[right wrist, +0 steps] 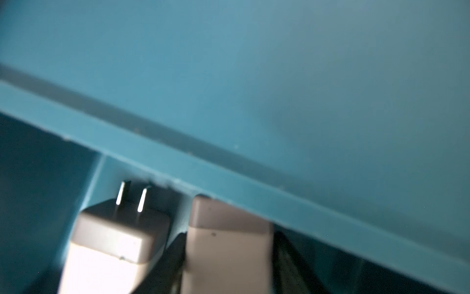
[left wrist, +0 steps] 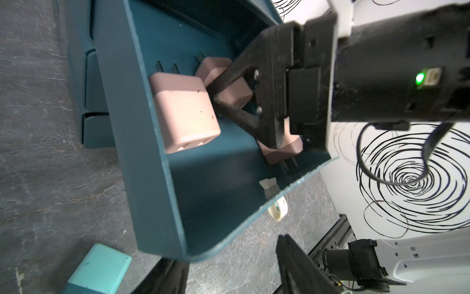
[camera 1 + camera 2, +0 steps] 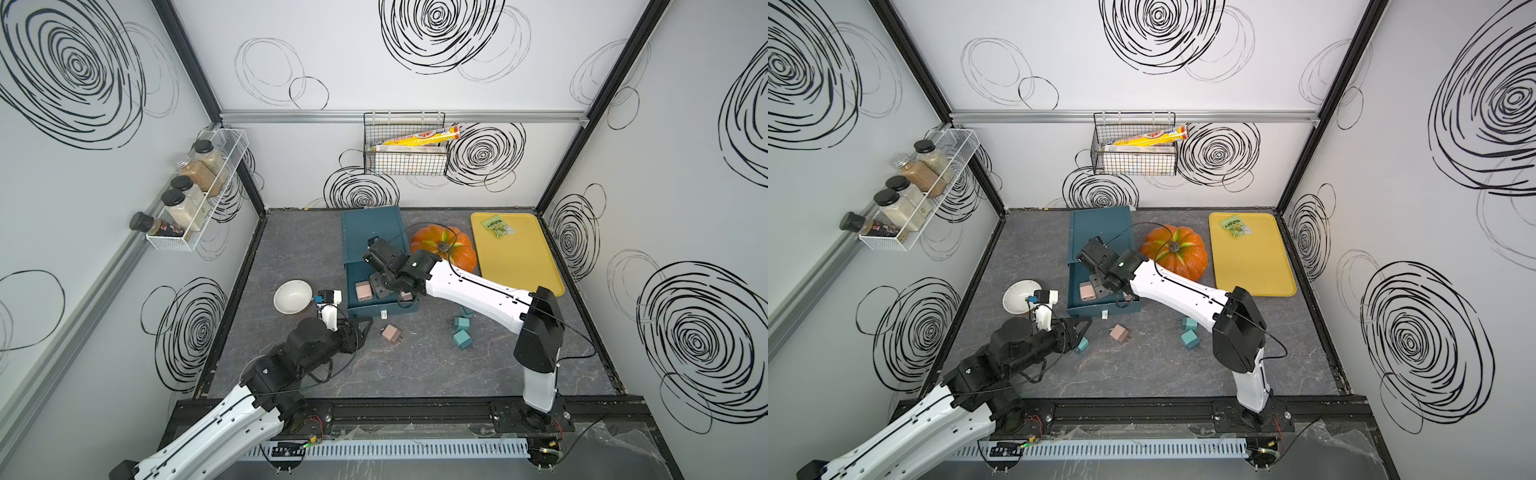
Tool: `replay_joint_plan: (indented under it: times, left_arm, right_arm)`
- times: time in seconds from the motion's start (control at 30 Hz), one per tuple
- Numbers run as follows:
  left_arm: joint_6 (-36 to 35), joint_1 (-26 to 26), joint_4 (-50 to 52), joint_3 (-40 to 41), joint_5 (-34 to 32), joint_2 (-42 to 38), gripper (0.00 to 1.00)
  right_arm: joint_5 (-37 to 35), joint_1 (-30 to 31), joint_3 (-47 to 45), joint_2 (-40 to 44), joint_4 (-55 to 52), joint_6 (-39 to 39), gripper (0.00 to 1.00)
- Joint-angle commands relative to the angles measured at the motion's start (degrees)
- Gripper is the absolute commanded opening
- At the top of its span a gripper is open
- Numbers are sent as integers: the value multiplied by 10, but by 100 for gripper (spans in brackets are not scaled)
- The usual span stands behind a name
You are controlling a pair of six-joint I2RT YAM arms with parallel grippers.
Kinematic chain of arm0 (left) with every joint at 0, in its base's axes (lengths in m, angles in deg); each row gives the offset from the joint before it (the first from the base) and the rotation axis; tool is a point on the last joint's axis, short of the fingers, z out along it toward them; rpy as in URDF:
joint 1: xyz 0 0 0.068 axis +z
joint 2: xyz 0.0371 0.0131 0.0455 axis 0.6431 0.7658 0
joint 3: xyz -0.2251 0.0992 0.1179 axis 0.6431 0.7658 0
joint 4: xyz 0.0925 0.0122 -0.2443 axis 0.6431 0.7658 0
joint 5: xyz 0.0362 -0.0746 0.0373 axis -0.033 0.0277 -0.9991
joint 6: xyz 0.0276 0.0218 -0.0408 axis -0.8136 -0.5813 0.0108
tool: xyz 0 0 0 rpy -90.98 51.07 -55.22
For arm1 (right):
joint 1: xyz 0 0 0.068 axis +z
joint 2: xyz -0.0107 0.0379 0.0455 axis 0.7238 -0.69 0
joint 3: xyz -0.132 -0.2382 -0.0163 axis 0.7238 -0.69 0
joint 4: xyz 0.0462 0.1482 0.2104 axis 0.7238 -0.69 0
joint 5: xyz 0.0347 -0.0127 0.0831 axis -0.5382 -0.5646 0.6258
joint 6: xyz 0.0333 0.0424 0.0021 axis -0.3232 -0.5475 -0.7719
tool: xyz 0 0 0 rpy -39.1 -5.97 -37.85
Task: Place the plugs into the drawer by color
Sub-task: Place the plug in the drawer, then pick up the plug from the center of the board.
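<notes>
Nearest to you, the left pincer (image 3: 1080, 331) hangs low over the counter (image 3: 1142, 374), jaws wide and holding nothing — one teal plug (image 3: 1082, 345) lies just beside its tip. A little further a pink plug (image 3: 390, 333) lies alone on the counter, and to its right three teal plugs (image 3: 462, 340) sit close together beside the right arm (image 3: 478, 295). Behind these the drawer (image 3: 365, 311) stands pulled out of the chest (image 3: 370, 226), and three pink plugs (image 2: 183, 112) lie inside. The right pincer (image 3: 380, 290) reaches down into it with one of them between its fingers (image 2: 243, 118) — whether it grips this plug or only brackets it, you cannot tell. Furthest stand the pumpkin (image 3: 424, 241) and the tray (image 3: 511, 257).
</notes>
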Motion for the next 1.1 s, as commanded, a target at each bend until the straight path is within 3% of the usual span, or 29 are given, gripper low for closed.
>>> replay_joint_plan:
  times: [0.0, 0.23, 0.37, 0.47, 0.57, 0.77, 0.97, 1.07]
  left_arm:
    - [-4, 3, -7, -10, 8, -6, 64]
    - [4, 3, 18, 2, 28, -37, 64]
    - [11, -22, 15, 21, 32, -48, 63]
    - [24, -80, 15, 35, -38, -41, 65]
    - [27, -135, -40, 77, -60, -38, 66]
    - [24, -247, -97, 146, -194, -52, 71]
    - [40, -299, -174, 193, -270, -1, 76]
    - [55, -306, -164, 190, -288, 24, 76]
  right_arm:
    - [10, 1, 12, 23, -13, 3, 65]
    - [24, 1, -3, 115, 14, 11, 70]
    - [41, 0, -86, 212, 73, 14, 75]
    - [78, -2, -156, 278, 109, 33, 75]
    - [146, -1, -250, 350, 152, 59, 72]
    - [126, -1, -416, 487, 206, 40, 73]
    - [182, -1, -592, 597, 315, 1, 69]
    - [201, -1, -680, 645, 370, -14, 69]
